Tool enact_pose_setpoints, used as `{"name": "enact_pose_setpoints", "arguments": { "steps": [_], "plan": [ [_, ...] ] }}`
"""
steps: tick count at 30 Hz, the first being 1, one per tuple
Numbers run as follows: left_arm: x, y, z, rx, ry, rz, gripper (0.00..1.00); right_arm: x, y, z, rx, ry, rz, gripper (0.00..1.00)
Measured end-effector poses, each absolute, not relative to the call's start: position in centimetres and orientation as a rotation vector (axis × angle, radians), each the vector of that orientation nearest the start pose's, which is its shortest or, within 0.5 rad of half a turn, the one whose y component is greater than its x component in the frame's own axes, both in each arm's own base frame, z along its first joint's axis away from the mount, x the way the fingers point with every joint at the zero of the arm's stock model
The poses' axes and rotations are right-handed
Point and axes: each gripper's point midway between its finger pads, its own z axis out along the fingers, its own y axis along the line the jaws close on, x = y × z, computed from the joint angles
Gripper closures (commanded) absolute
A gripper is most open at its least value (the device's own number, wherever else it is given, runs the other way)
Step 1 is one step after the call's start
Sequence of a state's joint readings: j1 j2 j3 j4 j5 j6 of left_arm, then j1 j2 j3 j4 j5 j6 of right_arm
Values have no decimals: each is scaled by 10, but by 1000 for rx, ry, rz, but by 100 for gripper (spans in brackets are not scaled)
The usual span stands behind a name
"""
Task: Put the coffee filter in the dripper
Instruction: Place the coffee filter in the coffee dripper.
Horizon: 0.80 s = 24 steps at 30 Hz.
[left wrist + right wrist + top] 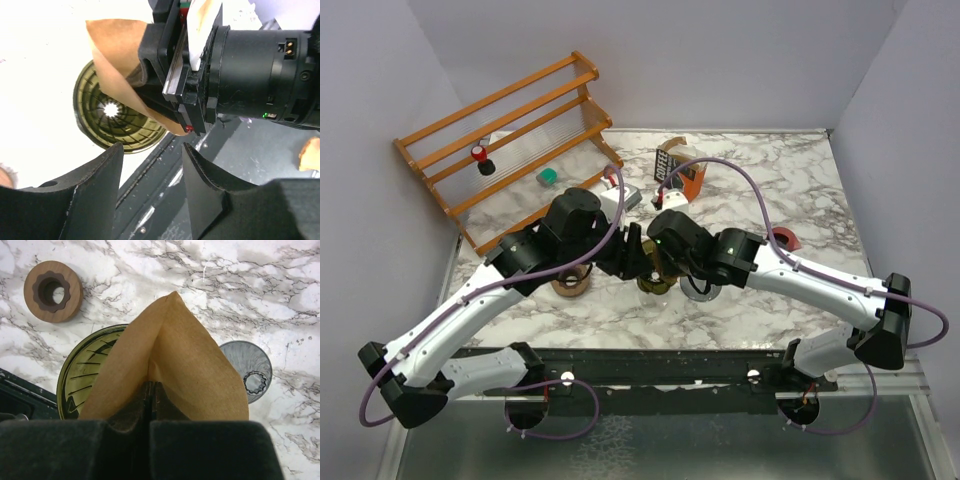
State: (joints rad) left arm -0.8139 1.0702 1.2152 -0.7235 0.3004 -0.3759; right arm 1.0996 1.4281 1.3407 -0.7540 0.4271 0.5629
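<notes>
One coffee filter (170, 355) only, brown paper, pinched at its edge by the right gripper (150, 396), fingers closed tight on the paper. Hanging in the air over the rim of the olive dripper (80, 375), not yet seated in it; probably held there so as to drop straight into the ribbed cone. Mouth of the filter partly spread, likely to fit the cone's shape.

Just beside it, the left gripper (150, 150) with fingers parted and nothing between them, clear of the paper, apparently leaving the lowering to the right arm.

Drippers counted on the marble table (250, 280): one, the olive one; a clear glass cup (248, 371) standing apart — unused. One wooden ring (53, 291) further off.
</notes>
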Motion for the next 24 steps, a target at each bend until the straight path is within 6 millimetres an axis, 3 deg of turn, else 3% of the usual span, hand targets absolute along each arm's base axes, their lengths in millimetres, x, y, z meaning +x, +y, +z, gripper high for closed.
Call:
{"name": "enact_pose_setpoints", "arguments": {
  "steps": [10,15,24],
  "plan": [
    [184,-223,312,551,2031,-736,45,219,312,212,-484,2285,294,98],
    [190,-201,327,490,1958,-649,45,222,316,202,-520,2308,251,83],
    [196,-190,331,472,1929,-578,45,219,315,194,-558,2339,225,56]
  ]
}}
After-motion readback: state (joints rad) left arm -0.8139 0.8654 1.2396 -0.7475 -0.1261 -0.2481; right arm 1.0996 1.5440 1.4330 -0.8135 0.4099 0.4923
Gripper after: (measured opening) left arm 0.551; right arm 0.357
